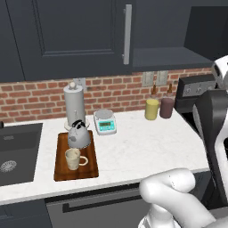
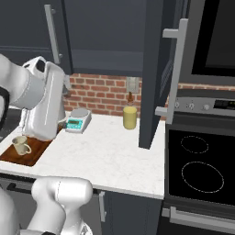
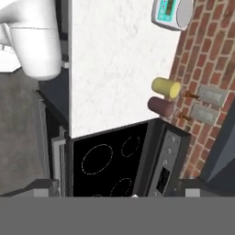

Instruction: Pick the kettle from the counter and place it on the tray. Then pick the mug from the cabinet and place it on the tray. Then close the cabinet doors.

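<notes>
With kettle (image 1: 79, 135) and mug (image 1: 74, 158) on the tray (image 1: 61, 170), swing the open, empty gripper behind the ajar cabinet door (image 2: 153, 73) above the stove and push it shut.

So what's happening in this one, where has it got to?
Both items already sit on the tray: the kettle at its back and the mug in front of it, on the counter. The arm holds nothing. What remains is the cabinet: in the right base view one cabinet door stands swung out over the counter beside the stove, while the door with the bar handle on the left looks shut.
</notes>
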{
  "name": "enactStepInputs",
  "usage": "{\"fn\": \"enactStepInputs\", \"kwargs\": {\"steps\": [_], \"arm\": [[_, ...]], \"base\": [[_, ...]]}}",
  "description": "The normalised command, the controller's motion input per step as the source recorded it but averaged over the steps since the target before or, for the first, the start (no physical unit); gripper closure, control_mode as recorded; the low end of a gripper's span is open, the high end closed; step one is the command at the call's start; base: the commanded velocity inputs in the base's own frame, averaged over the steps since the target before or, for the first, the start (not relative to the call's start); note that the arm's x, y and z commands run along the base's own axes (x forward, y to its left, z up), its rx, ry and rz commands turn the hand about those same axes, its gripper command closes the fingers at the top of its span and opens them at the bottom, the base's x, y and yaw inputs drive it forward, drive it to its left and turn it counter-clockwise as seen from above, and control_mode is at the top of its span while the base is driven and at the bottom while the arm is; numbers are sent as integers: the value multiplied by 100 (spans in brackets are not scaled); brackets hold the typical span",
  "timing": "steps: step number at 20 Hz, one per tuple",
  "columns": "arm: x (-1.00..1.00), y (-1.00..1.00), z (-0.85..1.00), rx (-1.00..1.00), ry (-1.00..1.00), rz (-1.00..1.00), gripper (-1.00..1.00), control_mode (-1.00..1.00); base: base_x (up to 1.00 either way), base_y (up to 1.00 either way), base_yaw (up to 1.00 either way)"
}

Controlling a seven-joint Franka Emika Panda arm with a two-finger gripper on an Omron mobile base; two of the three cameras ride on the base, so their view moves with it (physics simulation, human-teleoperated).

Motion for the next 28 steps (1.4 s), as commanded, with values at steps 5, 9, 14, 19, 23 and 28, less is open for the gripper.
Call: {"fn": "enactStepInputs", "kwargs": {"steps": [5,9,14,19,23,28], "arm": [[-11,-46,0,-1,-38,4,-100,-100],[-33,-35,4,0,-31,0,-100,-100],[-31,-33,16,0,-13,-5,-100,-100],[-35,-28,30,0,0,-18,-100,-100],[-39,-35,28,0,0,-25,-100,-100],[-31,-47,23,0,-3,-23,-100,-100]], "base": [[0,0,0],[0,0,0],[0,0,0],[0,0,0],[0,0,0],[0,0,0]]}}
